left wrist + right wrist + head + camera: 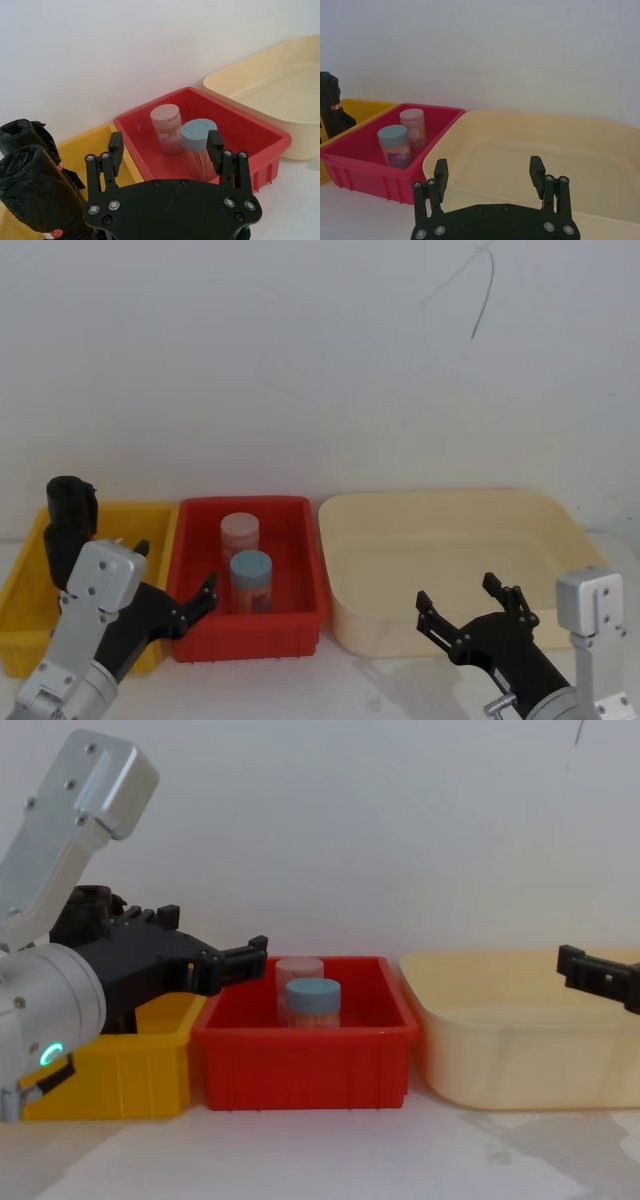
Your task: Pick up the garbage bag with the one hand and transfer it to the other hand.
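Observation:
Two black glossy garbage bag rolls stand upright in the yellow bin (pixel 87 150): a nearer roll (pixel 35 190) with a small red mark low down, and a second roll (pixel 22 132) behind it. In the head view one roll (pixel 70 505) rises at the bin's back left corner. My left gripper (pixel 175 567), on the arm with the green ring light (pixel 48 1053), hovers open over the seam between the yellow and red bins, to the right of the rolls and apart from them. Over the cream tub's front wall, my right gripper (pixel 456 591) stands open and holds nothing.
The red bin (pixel 290 630) in the middle holds a pink-lidded jar (pixel 240 533) and a blue-lidded jar (pixel 251 580). A large cream tub (pixel 450 505) stands on the right. The three containers sit side by side against a white wall. Bare white table lies in front of them.

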Motion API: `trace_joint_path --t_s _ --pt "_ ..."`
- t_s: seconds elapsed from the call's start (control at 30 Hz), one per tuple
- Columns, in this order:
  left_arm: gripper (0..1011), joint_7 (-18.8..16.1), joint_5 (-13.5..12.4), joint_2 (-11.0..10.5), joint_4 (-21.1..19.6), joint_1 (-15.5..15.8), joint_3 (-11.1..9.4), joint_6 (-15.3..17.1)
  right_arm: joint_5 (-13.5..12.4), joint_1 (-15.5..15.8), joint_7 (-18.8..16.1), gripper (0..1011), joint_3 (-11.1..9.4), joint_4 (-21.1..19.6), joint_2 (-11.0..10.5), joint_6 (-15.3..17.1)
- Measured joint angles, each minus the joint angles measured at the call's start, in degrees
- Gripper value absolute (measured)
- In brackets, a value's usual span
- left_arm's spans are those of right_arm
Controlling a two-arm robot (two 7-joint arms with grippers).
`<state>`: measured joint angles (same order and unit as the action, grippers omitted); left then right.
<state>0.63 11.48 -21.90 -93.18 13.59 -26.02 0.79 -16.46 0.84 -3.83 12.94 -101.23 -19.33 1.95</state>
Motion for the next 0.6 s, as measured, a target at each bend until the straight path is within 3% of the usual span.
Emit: trace_joint_path --t_s 0.6 --pt "1001 0.00 0.00 0.00 0.00 0.00 0.00 0.00 0.00 0.00 0.00 1002 0.00 0.00 0.00 0.00"
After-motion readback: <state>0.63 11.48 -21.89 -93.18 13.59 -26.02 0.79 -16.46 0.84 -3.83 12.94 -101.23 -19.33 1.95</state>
